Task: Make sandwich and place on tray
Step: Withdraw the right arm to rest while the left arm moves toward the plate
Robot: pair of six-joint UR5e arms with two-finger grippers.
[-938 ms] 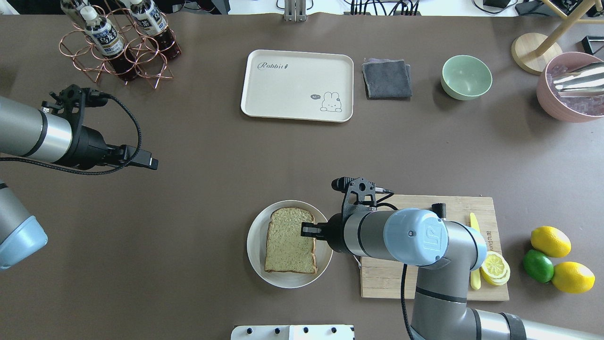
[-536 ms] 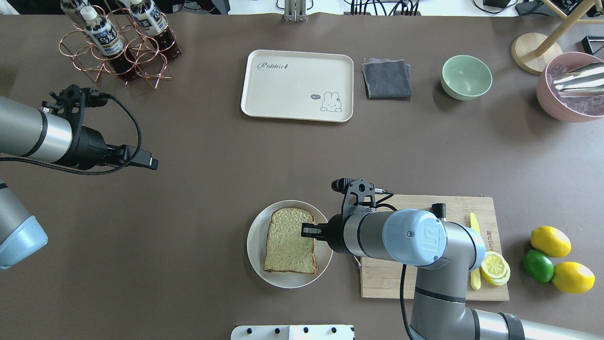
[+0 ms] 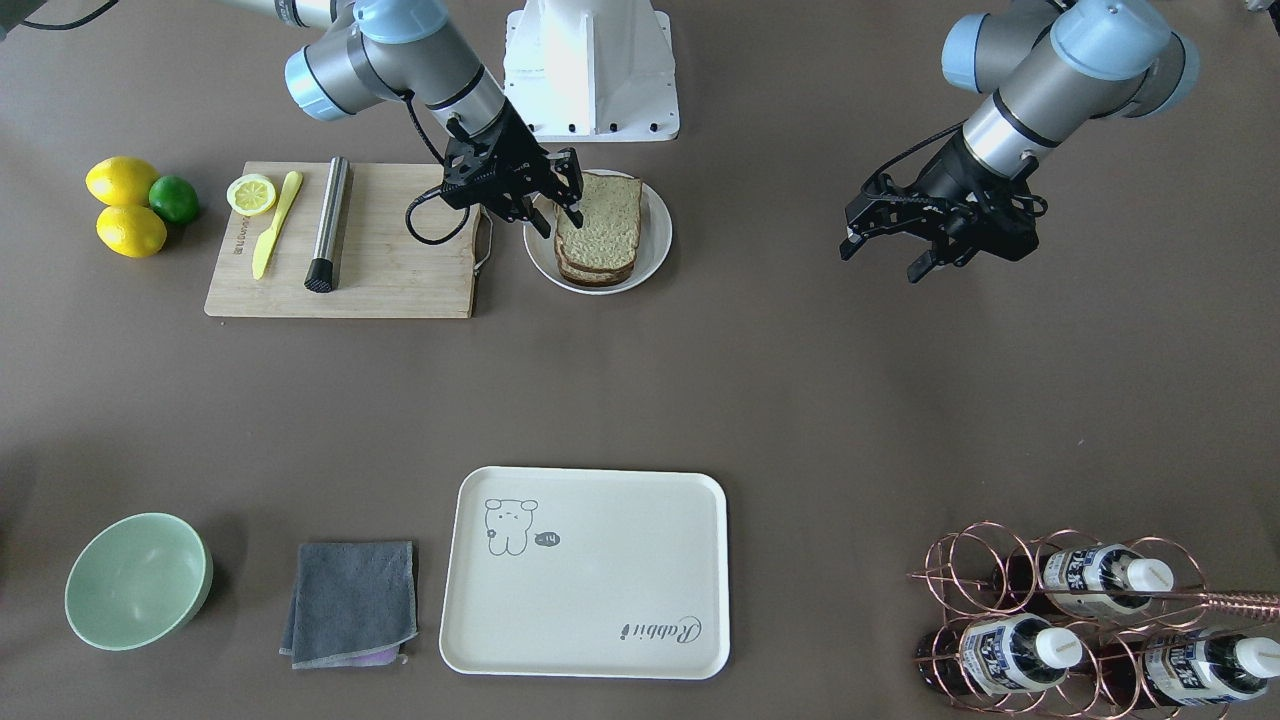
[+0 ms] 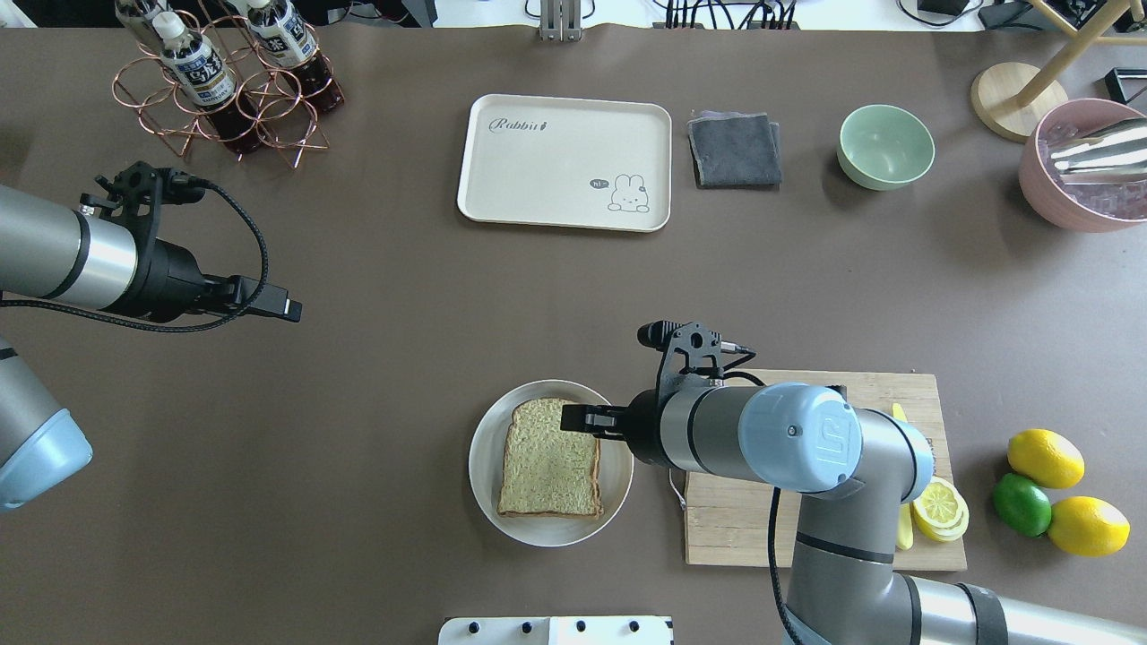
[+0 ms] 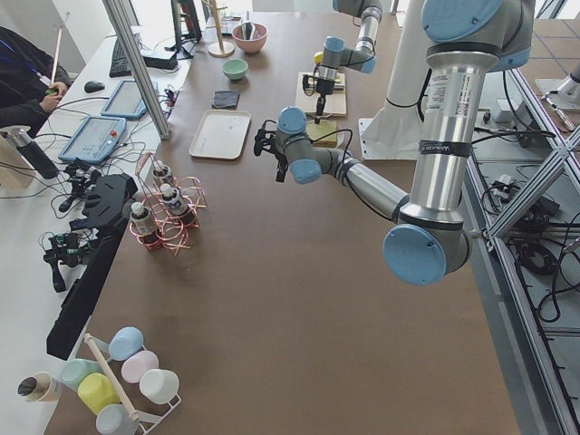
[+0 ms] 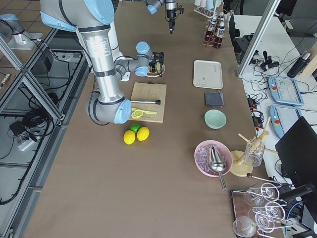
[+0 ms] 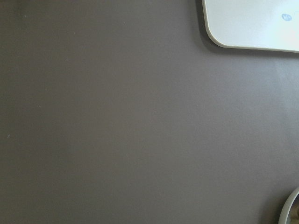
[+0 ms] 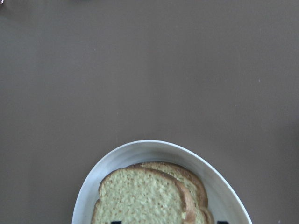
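Observation:
The sandwich [image 4: 547, 459], two stacked slices of brown-crusted bread, lies on a round white plate [image 4: 484, 466] near the robot's side of the table. In the front-facing view its layers [image 3: 598, 232] show on the plate [image 3: 655, 248]. My right gripper [image 4: 573, 418] is open and hovers over the slice's corner nearest the cutting board [image 3: 560, 221]. The right wrist view looks down on the bread [image 8: 149, 196]. The cream tray [image 4: 564, 161] lies bare at the far side. My left gripper [image 3: 880, 260] hangs open and holds nothing, well off to the left [image 4: 288, 310].
A wooden cutting board [image 4: 806, 537] beside the plate carries a yellow knife [image 3: 268, 235], lemon slices [image 4: 939, 506] and a metal rod [image 3: 328, 225]. Lemons and a lime [image 4: 1044, 493] sit right of it. A grey cloth [image 4: 735, 148], green bowl [image 4: 885, 146] and bottle rack [image 4: 224, 85] line the far side.
My right gripper has opened but barely moved from the bread's right edge. The top slice has turned a little. The left arm has not moved.

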